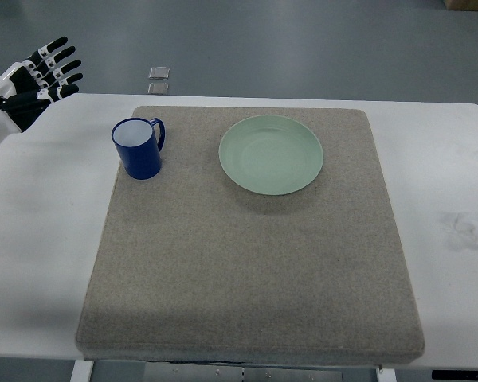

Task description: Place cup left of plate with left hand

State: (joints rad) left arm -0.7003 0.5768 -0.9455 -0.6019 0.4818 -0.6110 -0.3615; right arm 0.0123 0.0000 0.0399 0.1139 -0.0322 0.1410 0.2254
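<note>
A blue cup [139, 148] with a white inside stands upright on the grey felt mat [247, 263], its handle pointing right. It sits to the left of the pale green plate [271, 153], a hand's width apart. My left hand [44, 76] hovers at the far upper left over the table's back edge, well clear of the cup, fingers spread and holding nothing.
The mat covers most of the white table [446, 175]. A small faint smudge or clear wrapper [466, 228] lies on the table at the right. Two small square tiles [158, 77] sit on the floor beyond the back edge.
</note>
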